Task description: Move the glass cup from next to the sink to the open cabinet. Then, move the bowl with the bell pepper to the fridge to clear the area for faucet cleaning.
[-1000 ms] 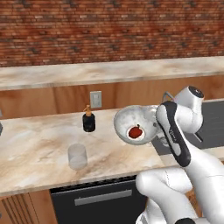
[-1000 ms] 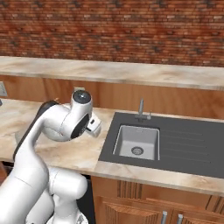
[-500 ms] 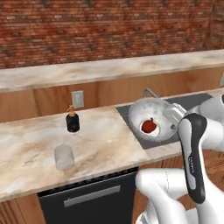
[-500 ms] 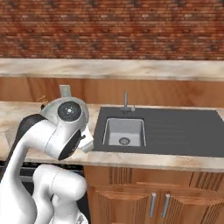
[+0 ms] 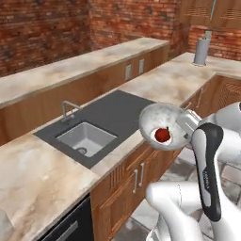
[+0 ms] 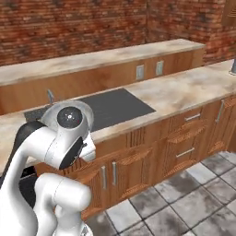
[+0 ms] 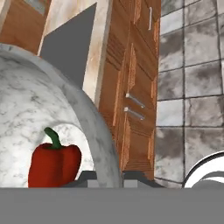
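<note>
Second leg underway: bowl (image 5: 162, 132) with bell pepper (image 5: 162, 134) lifted off counter, carried above floor beside sink (image 5: 94, 132), rim pinched in gripper (image 7: 109, 177); fridge delivery left, cup unseen.

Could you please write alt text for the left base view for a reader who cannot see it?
The end effector holds a speckled white bowl with a red bell pepper in it, out past the counter's edge above wooden cabinet doors. Behind it, a dark sink with a slim faucet sits in the marble counter.
</note>
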{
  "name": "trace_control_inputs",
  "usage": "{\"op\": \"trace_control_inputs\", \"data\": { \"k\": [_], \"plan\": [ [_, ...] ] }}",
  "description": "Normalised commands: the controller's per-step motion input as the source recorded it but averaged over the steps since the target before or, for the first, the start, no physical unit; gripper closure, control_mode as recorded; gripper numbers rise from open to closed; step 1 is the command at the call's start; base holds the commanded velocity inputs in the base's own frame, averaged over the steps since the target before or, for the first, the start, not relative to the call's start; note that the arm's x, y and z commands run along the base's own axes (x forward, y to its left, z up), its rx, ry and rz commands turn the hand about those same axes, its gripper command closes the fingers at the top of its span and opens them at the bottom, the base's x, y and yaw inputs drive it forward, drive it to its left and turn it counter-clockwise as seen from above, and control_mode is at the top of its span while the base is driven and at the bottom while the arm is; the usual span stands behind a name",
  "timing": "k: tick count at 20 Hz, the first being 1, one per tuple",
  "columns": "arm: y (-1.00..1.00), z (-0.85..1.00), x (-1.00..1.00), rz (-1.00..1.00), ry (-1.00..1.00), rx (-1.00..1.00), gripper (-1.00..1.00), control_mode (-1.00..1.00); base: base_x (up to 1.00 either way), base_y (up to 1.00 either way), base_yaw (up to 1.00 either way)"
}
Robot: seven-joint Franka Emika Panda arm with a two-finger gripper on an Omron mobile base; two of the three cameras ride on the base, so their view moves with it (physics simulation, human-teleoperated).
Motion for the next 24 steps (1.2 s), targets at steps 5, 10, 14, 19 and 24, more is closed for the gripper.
{"op": "trace_control_inputs", "data": {
  "k": [5,10,14,19,24],
  "plan": [
    [0.0,0.0,0.0,0.0,0.0,0.0,1.0,1.0,0.0,-0.1,-1.0],
    [0.0,0.0,0.0,0.0,0.0,0.0,1.0,1.0,0.0,-0.15,-1.0],
    [0.0,0.0,0.0,0.0,0.0,0.0,1.0,1.0,0.0,-0.09,-1.0],
    [0.0,0.0,0.0,0.0,0.0,0.0,1.0,1.0,0.0,0.0,-1.0],
    [0.0,0.0,0.0,0.0,0.0,0.0,1.0,1.0,0.11,0.0,-0.87]
  ]
}}
